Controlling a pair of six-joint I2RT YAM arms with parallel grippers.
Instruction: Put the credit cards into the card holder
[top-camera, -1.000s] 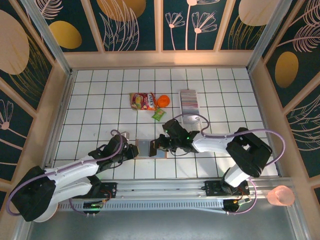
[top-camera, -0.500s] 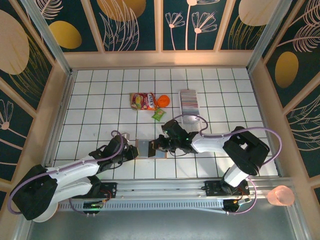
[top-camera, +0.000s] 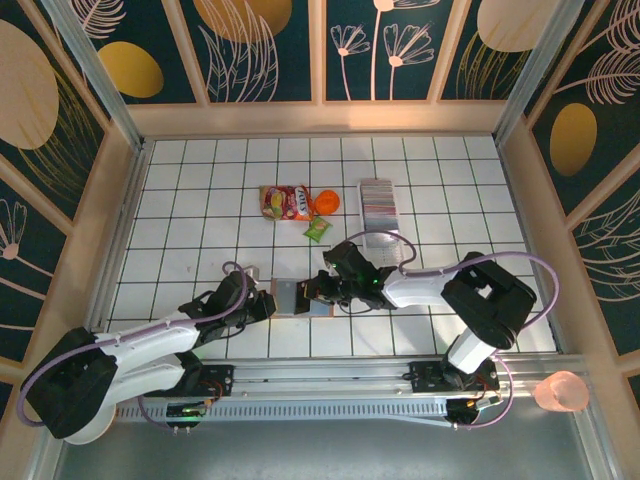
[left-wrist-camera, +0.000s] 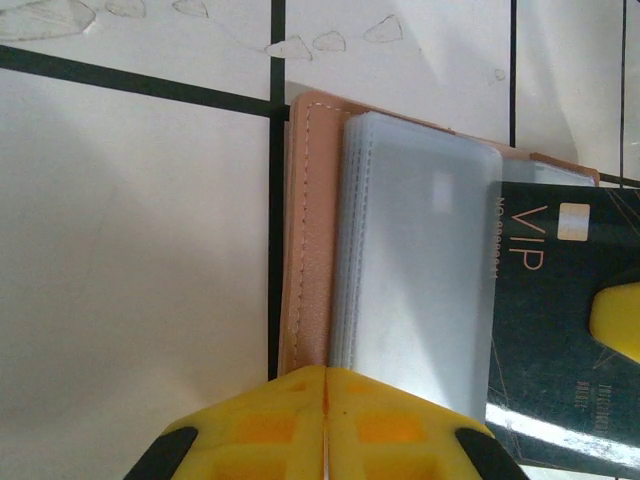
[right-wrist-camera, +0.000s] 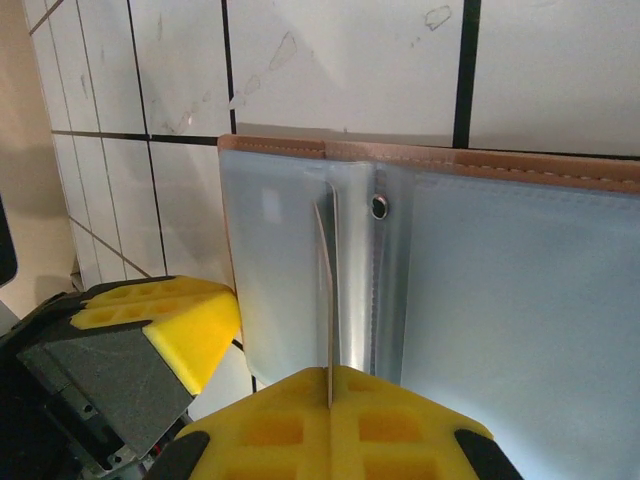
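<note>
The salmon-pink card holder lies open on the tiles, its leather rim framing grey plastic pockets. My right gripper is shut on a dark credit card marked VIP. In the right wrist view that card shows edge-on, standing over a pocket beside the snap, with the right gripper clamped on its near end. My left gripper is shut, and its tips sit over the holder's left edge with nothing showing between them. More credit cards stand as a striped row behind.
The long white tray holding the card row lies just behind the right arm. Colourful snack packets, an orange item and a green packet lie further back. Wooden walls ring the tiled table.
The left gripper's fingers have closed the last bit at the holder's left edge. The right gripper has edged slightly left with the card.
</note>
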